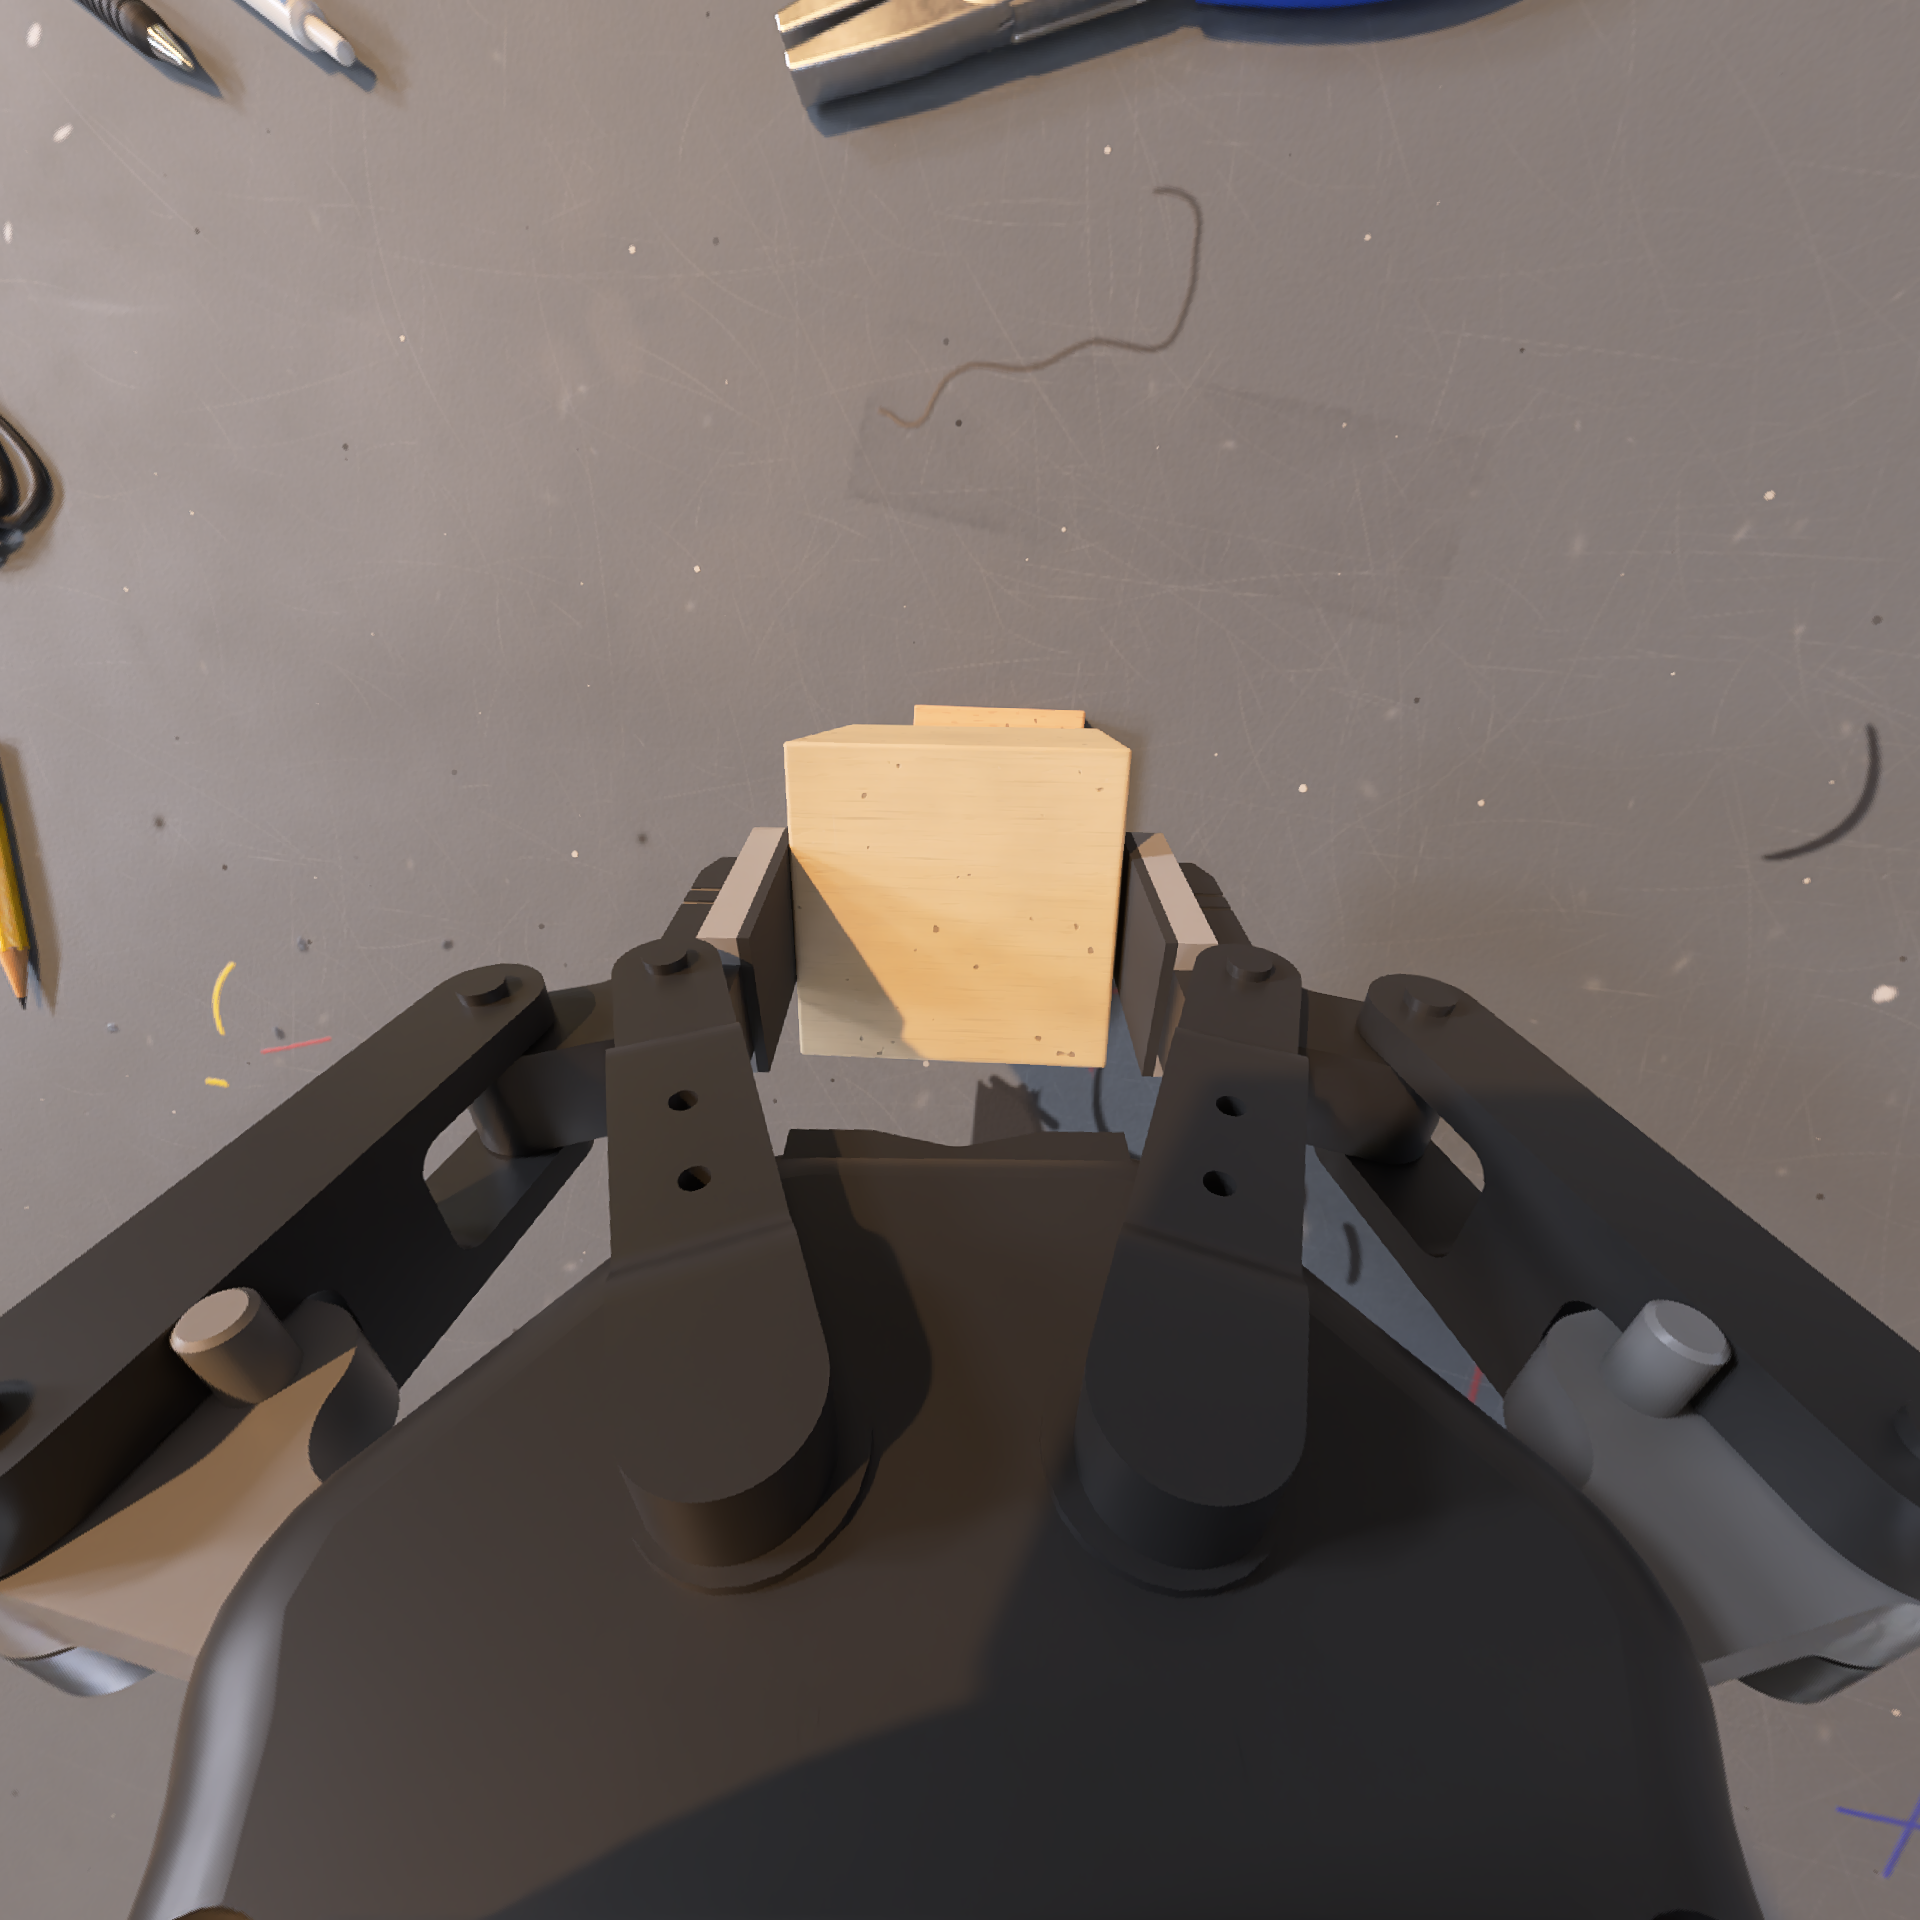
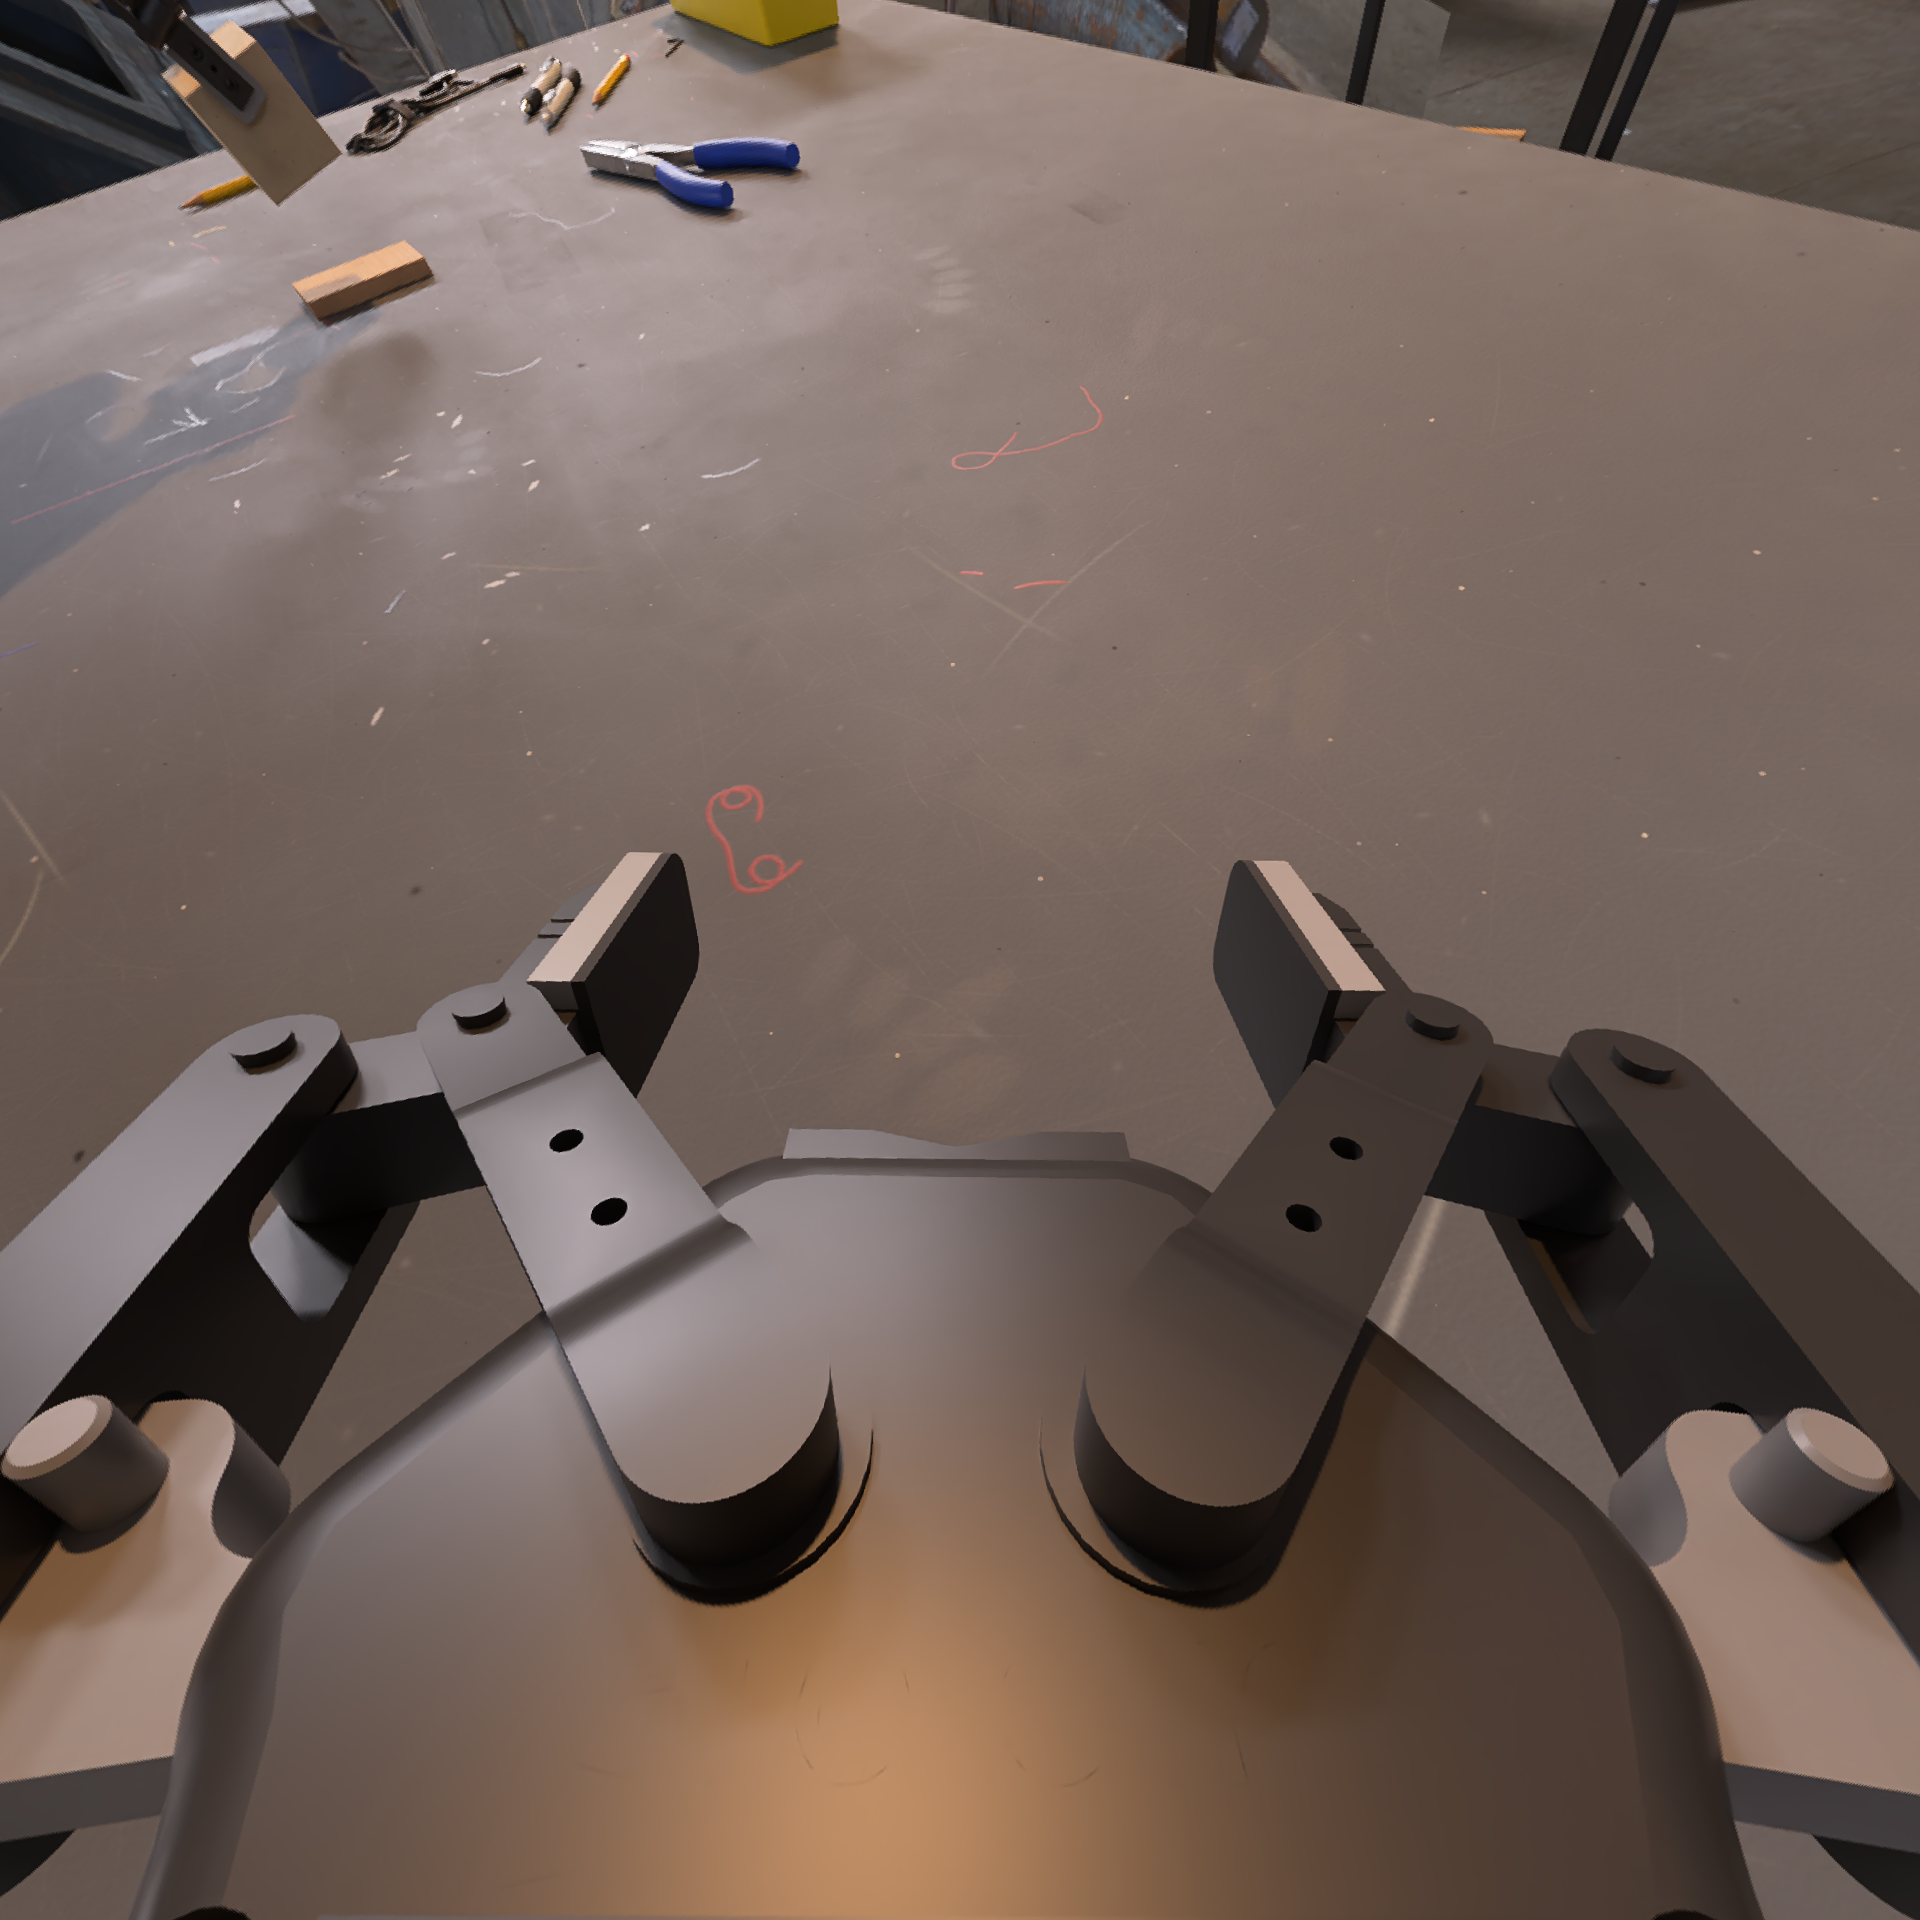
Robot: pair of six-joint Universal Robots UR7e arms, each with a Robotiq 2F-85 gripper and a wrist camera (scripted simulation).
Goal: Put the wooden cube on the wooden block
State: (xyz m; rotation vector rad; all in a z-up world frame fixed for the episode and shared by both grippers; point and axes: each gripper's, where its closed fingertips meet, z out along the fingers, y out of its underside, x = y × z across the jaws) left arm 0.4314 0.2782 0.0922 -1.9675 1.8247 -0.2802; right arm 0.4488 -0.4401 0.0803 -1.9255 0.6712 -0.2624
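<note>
Gripping the wooden cube [image 1: 954, 894] between both pads, the left gripper [image 1: 951, 940] holds it clear above the grey table [image 1: 1455, 623], almost directly over the wooden block [image 1: 997, 717], of which only a thin far edge shows past the cube's top in the left wrist view. From the right wrist view the cube [image 2: 272, 130] hangs in the air at far left, with the block [image 2: 362, 277] lying flat on the table below and just nearer, blue-handled pliers [image 2: 691, 166] and pencils [image 2: 611, 78] beyond. Right gripper [image 2: 956, 935] is spread wide and empty, over bare tabletop with red scribbles [image 2: 748, 842], well apart from the block.
</note>
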